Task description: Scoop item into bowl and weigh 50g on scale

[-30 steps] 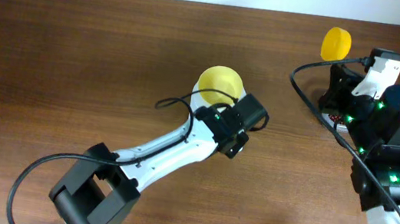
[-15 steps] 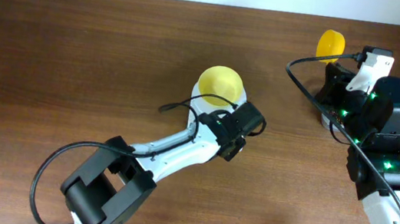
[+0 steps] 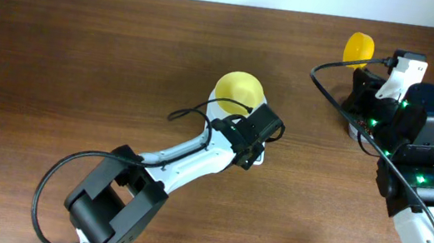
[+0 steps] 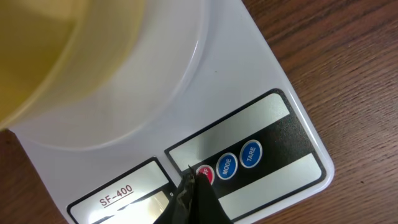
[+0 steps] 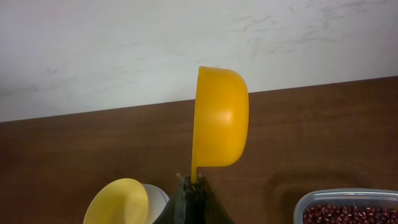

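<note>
The pale-yellow bowl (image 3: 238, 91) sits on the white scale (image 4: 249, 93); in the left wrist view the bowl (image 4: 62, 50) fills the upper left. My left gripper (image 4: 189, 178) is shut and empty, its tip touching the scale's front panel right at the red button (image 4: 206, 173), beside two blue buttons (image 4: 226, 165). My right gripper (image 5: 194, 180) is shut on the handle of an orange-yellow scoop (image 5: 221, 118), held upright above the table at the back right (image 3: 359, 48). The beans (image 5: 351, 214) lie in a clear tub (image 5: 311, 205) at the lower right of the right wrist view.
The left arm (image 3: 178, 158) stretches diagonally from the front left to the scale. The right arm (image 3: 414, 156) stands at the right edge and hides the tub from above. A pale wall (image 5: 186, 43) lies behind the table's back edge.
The left gripper has shifted slightly left over the scale's front edge. The right arm moved the scoop a little left a second ago and has held still since.
</note>
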Robot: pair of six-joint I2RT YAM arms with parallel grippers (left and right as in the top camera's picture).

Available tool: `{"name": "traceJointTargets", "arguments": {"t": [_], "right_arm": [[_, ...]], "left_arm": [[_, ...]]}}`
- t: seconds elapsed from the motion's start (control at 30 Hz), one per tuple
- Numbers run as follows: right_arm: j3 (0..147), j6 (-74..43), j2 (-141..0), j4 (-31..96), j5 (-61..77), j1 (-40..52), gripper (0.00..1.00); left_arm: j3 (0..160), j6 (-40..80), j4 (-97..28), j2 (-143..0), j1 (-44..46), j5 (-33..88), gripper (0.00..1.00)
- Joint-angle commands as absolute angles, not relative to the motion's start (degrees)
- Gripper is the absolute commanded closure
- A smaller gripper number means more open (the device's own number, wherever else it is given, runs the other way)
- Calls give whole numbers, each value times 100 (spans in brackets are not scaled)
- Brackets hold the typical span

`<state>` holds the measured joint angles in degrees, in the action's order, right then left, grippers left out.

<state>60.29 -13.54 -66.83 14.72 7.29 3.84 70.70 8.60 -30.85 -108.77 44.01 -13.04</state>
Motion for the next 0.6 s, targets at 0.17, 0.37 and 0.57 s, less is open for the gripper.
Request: {"name": "traceJointTargets", "arguments": {"t": [0.17, 0.37, 0.57], "right_arm": [[6119, -1400, -6698, 1452, 637, 373, 96], [6119, -1400, -6698, 1455, 639, 373, 96], [6119, -1400, -6698, 1459, 639, 373, 96]], "left_arm": [[7030, 803, -3041, -11069, 4407, -1240, 100], [7030, 779, -2998, -11074, 4407, -1173, 100], [7030, 679, -2961, -11177, 4407, -1140, 100]]}}
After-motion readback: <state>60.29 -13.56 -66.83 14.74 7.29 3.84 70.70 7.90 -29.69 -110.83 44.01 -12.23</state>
